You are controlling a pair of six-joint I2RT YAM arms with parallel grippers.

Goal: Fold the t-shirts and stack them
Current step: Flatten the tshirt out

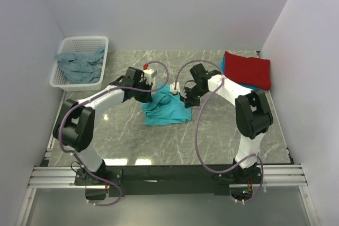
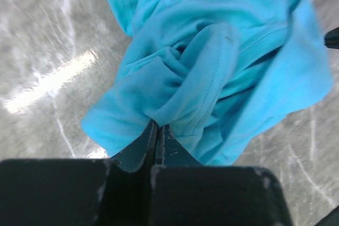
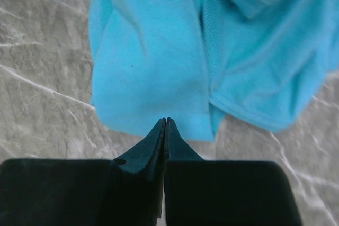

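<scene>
A bright turquoise t-shirt (image 1: 166, 108) lies crumpled in the middle of the table, its far edge bunched up between my two grippers. My left gripper (image 1: 157, 89) is shut, and bunched folds of the turquoise t-shirt (image 2: 201, 78) start right at its tips (image 2: 157, 125). On the other side, my right gripper (image 1: 180, 93) is shut too, its tips (image 3: 166, 120) empty just over a flat hem of the same t-shirt (image 3: 153, 62). A folded red t-shirt (image 1: 248, 70) rests at the back right on a turquoise-blue one (image 1: 224, 66). A grey-blue t-shirt (image 1: 79, 65) fills the basket.
The white perforated basket (image 1: 98, 43) stands at the back left corner. White walls close in the marble table (image 1: 132, 141) on the left, the back and the right. Both arms reach inward over the table's middle, with loops of cable hanging from them.
</scene>
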